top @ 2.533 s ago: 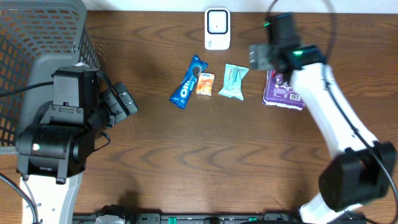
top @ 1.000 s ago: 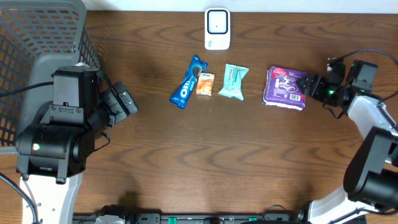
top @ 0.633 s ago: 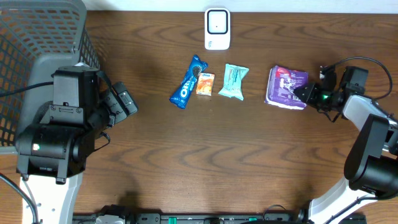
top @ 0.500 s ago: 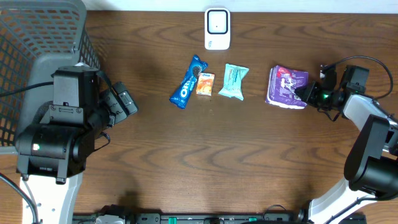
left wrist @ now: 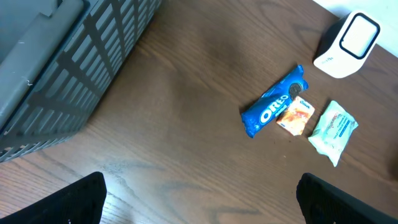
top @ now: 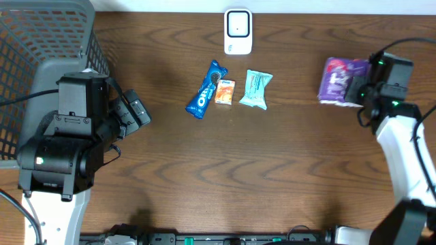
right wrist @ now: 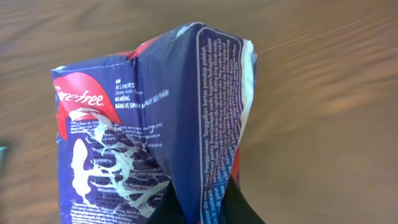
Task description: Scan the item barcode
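Observation:
The item, a purple and white pack (top: pixel 336 80), hangs off the table at the far right, with my right gripper (top: pixel 357 85) shut on its edge. In the right wrist view the pack (right wrist: pixel 155 124) fills the left half, its folded seam pinched between the dark fingers of my right gripper (right wrist: pixel 202 208). No barcode shows on the faces I see. The white scanner (top: pixel 238 30) stands at the back centre. My left gripper (top: pixel 136 112) rests at the left, open and holding nothing; its fingertips (left wrist: pixel 84 199) frame bare wood.
A blue Oreo pack (top: pixel 206 90), a small orange packet (top: pixel 225 91) and a teal packet (top: pixel 256 89) lie in a row in front of the scanner. A grey plastic basket (top: pixel 41 34) fills the back left corner.
My right gripper shut on the pack's right edge, then lifted it off the table and carried it right and toward the back. The left arm stayed still.

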Available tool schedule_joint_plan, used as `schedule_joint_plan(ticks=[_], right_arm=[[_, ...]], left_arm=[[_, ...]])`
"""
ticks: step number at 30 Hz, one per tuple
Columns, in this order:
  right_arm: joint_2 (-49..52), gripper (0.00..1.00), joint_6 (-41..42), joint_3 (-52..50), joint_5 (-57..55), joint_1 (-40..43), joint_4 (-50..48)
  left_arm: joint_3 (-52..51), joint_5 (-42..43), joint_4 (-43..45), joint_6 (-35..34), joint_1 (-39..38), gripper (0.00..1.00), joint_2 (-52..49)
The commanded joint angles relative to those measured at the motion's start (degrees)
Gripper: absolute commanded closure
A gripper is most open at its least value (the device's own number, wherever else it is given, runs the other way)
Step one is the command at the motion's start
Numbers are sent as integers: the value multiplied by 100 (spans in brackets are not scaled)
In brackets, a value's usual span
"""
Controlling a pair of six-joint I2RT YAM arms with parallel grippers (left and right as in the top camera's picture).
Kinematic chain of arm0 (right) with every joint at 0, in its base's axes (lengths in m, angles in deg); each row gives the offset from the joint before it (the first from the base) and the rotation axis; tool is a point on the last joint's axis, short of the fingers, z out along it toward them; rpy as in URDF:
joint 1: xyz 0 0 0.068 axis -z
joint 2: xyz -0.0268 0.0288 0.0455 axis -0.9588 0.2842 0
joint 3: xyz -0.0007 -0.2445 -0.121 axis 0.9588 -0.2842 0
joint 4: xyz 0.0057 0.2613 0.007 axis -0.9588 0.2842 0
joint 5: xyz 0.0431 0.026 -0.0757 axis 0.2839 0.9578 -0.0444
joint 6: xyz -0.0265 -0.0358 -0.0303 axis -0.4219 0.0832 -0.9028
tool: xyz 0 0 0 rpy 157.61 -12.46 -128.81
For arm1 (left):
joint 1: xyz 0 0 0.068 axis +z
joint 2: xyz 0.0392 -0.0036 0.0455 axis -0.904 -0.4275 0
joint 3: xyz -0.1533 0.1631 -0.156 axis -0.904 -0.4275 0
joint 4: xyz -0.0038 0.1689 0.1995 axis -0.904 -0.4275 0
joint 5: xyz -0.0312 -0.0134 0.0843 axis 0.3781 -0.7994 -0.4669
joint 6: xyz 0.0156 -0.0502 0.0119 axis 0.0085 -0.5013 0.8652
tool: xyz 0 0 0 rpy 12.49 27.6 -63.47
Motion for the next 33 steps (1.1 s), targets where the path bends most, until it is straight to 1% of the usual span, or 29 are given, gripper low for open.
schedule_joint_plan(ticks=[1,3,5,8,11,14,15,17,20,22,26,29,33], right_arm=[[-9,97,81,55,-3838,-516,79],[142,97,81,55,-4697,-739,76],[420,96,83,55,-5281,-914,55],[876,95,79,55,-5580,-1010,35],[1425,94,33,55,-5600,-1113,57],[2041,89,31,55,-5556,-1475,61],[2166,86,37,55,-5508,-1598,59],[2369,76,42,55,-5211,-1862,28],[2437,64,68,57,-4350,-2234,-79],[2404,56,229,103,-3834,-2417,-149],[2282,50,625,363,-2896,-2686,-155],[2083,39,643,697,-2415,-2682,-46],[1751,31,643,1207,-1947,-2468,302]], left_arm=[[42,-72,-15,13,26,2,-15],[42,-72,-15,13,26,2,-15],[42,-72,-15,13,26,2,-15],[42,-70,-15,13,26,2,-15],[42,-72,-13,13,26,2,-15],[42,-70,-15,13,26,2,-15],[42,-70,-15,13,26,2,-15],[42,-72,-15,13,26,2,-15],[42,-72,-15,13,26,2,-15],[42,-70,-15,13,26,2,-15],[42,-72,-15,13,26,2,-15],[42,-72,-15,13,26,2,-15],[42,-72,-15,13,26,2,-15]])
